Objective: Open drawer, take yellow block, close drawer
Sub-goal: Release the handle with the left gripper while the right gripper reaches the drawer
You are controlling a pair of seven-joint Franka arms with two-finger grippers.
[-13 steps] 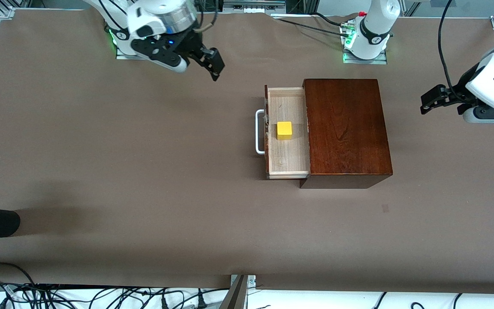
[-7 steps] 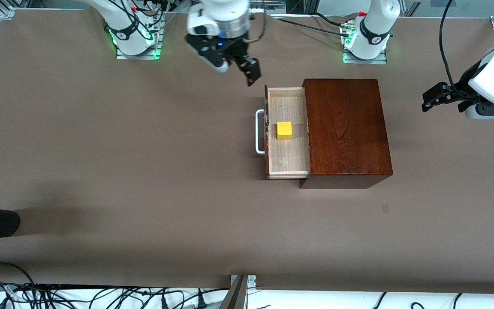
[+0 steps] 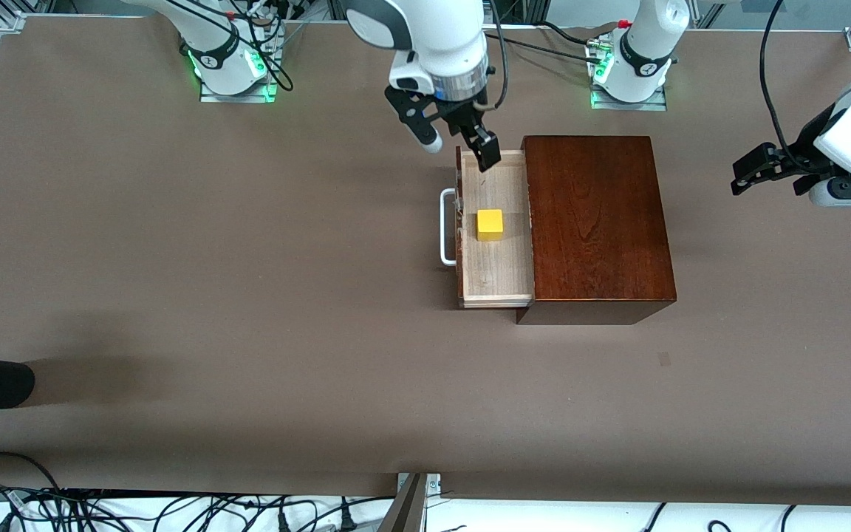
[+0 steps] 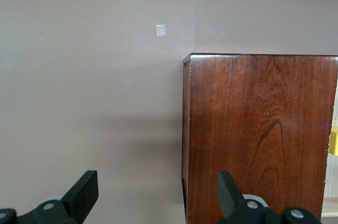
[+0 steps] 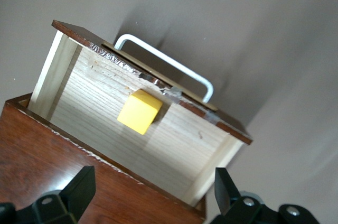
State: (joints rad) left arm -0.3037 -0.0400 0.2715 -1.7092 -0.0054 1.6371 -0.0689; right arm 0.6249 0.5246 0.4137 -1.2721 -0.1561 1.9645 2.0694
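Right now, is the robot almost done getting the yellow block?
Not yet. The drawer is already pulled open. The block sits inside it, untouched. The right gripper is open over the drawer's end nearest the bases. The left gripper waits, open, past the box. Grabbing the block and closing the drawer remain.

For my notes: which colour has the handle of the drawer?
White; the handle on the drawer shows best in the right wrist view.

The drawer (image 3: 496, 229) stands pulled out of the box (image 3: 595, 222) toward the right arm's end of the counter, pale wood inside, dark reddish-brown front, white bar handle (image 3: 445, 227). The yellow block (image 3: 490, 224), a small plain cube, sits flat on the drawer's floor, near the front panel, about midway along it.
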